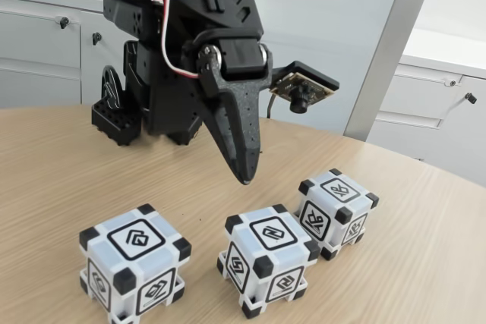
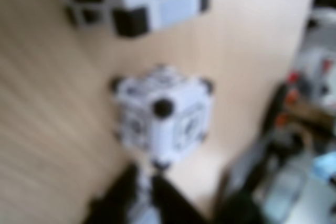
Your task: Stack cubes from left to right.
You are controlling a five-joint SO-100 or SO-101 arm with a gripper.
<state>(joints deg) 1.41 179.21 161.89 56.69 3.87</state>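
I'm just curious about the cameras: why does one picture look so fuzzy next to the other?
The fixed view is sharp, with soft, even light and faint shadows under the cubes; the wrist view is out of focus throughout, smearing a cube's glyphs and the gripper.

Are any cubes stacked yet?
No. All three cubes sit apart on the table; the gripper hovers above them.

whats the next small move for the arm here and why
Probably open the tool and lower it toward a cube. All three white plastic cubes with black corners, left, middle and right in the fixed view, sit apart on the wooden table, none stacked. The tool hangs above the table with its fingers together, holding nothing.
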